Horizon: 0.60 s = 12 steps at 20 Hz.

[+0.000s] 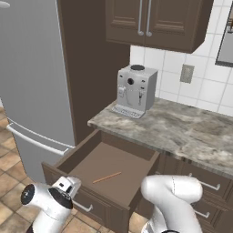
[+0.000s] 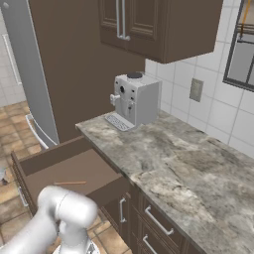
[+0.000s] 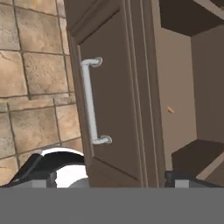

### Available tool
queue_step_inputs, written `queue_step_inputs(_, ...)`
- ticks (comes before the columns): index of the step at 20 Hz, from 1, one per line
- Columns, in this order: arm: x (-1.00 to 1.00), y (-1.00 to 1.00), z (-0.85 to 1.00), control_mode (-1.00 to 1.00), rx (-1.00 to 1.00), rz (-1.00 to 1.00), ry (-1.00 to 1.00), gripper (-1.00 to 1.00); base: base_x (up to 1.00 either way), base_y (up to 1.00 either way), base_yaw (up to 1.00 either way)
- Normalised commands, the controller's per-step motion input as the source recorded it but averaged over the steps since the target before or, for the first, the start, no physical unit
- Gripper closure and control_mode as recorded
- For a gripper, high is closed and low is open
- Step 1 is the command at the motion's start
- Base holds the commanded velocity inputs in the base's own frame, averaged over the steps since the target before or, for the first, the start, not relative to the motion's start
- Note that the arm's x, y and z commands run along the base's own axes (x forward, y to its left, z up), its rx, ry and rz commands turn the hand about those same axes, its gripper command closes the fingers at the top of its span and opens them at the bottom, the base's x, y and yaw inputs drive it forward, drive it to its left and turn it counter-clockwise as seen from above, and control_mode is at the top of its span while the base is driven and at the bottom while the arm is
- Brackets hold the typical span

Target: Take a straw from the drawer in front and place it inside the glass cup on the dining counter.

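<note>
A simulated kitchen with a tan tile floor (image 1: 9, 159) and dark brown cabinets. Nearest, the gripper (image 3: 107, 177) sits low before the pulled-out drawer (image 1: 82, 157), its tips either side of the front panel by the silver bar handle (image 3: 90, 101); how far apart they stand cannot be told. The orange-tan straw (image 1: 107, 177) lies flat on the drawer floor toward the front edge. Beyond, a silver coffee machine (image 1: 135, 91) stands at the marble worktop's (image 1: 191, 132) left end, beside the grey refrigerator (image 1: 32, 77).
</note>
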Motion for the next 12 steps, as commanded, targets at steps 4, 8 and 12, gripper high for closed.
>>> queue_step_inputs(4,-0.52,-0.53,1.0,-1.0,0.3,0.0,0.0,-1.0,0.0,0.0,0.0)
queue_step_inputs(8,-0.41,-0.6,1.0,-1.0,0.29,0.0,0.0,-1.0,0.0,0.0,0.0)
queue_step_inputs(12,-0.17,-0.63,1.0,-1.0,0.25,-0.01,0.0,-1.0,0.0,0.0,0.0)
